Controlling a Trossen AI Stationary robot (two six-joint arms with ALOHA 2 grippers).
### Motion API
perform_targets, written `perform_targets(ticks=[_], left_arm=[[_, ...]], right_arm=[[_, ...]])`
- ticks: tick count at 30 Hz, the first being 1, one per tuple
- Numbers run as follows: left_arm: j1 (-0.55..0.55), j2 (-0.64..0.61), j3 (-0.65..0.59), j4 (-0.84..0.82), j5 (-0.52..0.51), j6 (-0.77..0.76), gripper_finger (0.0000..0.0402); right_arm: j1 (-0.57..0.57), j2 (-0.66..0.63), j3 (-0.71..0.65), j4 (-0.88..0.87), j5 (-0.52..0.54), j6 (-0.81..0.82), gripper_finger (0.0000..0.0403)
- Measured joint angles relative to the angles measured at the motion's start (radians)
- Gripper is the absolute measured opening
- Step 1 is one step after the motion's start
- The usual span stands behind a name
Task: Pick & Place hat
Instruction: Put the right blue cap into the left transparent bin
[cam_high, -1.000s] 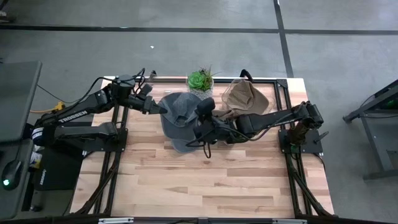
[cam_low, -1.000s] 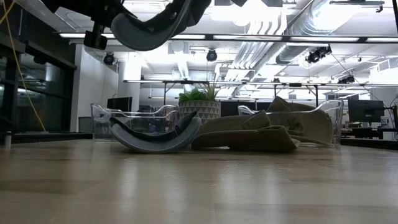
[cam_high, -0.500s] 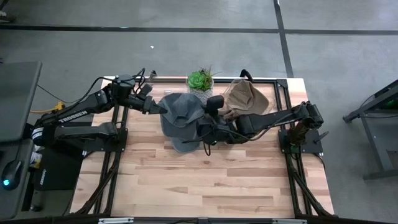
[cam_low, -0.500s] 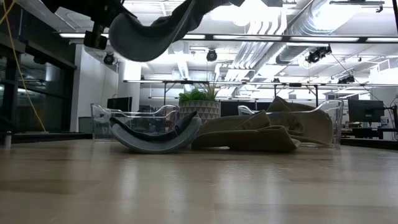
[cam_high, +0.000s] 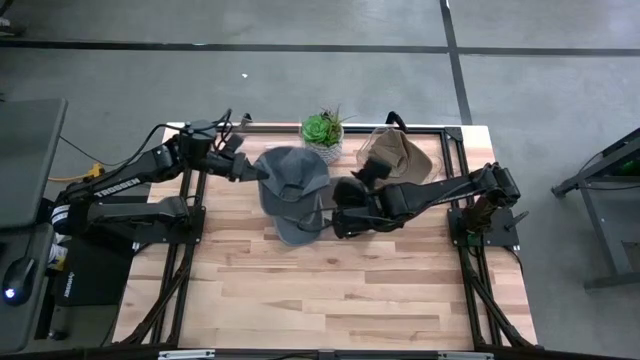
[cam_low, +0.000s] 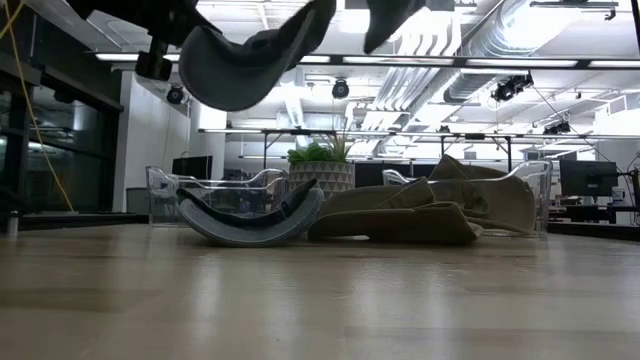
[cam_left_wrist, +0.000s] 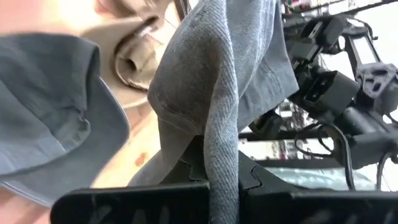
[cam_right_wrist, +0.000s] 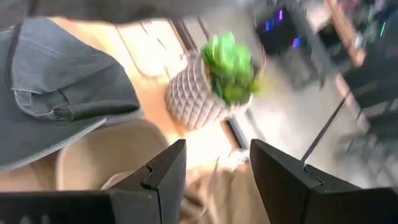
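A grey hat (cam_high: 292, 175) hangs in the air over the table's far middle, with my left gripper (cam_high: 247, 169) shut on its left edge. In the low view the hat (cam_low: 245, 60) shows high up, well clear of the wood. My right gripper (cam_high: 352, 186) stands open just right of the hat, touching nothing; its fingers (cam_right_wrist: 163, 174) frame the plant and a tan hat. A second grey hat (cam_high: 296, 226) lies on the table below, its curved brim (cam_low: 250, 220) on the wood. My left gripper pinches the grey hat's edge (cam_left_wrist: 219, 134) between its two fingers, coming nearly level from the table's left side. The cloth stands folded upward out of the fingers. The hat is lifted clear of the table and reaches away toward the right.
A potted plant (cam_high: 322, 131) stands at the far middle. Tan hats (cam_high: 396, 156) lie piled in and before a clear bin (cam_low: 520, 200) at the far right; another clear bin (cam_low: 170, 190) stands at the far left. The near half of the wooden table (cam_high: 330, 300) is bare.
My right gripper has opened and let go of the grey hat's right side. It has rolled over and drawn off toward the table's right and a little down. The hat stays up in my left gripper alone.
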Motion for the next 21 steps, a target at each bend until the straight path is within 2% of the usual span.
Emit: perform_targets(ticks=[4,8,13,21], left_arm=[[0.0,-0.008,0.0,-0.002,-0.087,-0.002,0.0],[0.0,-0.035,0.0,0.01,-0.19,-0.01,0.0],[0.0,-0.066,0.0,0.008,-0.369,-0.05,0.0],[0.0,-0.15,0.0,-0.001,-0.698,-0.154,0.0]], right_arm=[[-0.001,0.0,0.0,-0.11,-0.074,0.252,0.0174],[-0.003,-0.001,0.0,-0.164,-0.147,0.409,0.0173],[-0.003,-0.001,0.0,-0.167,-0.195,0.478,0.0174],[-0.003,-0.002,0.0,-0.141,-0.2,0.52,0.0173]])
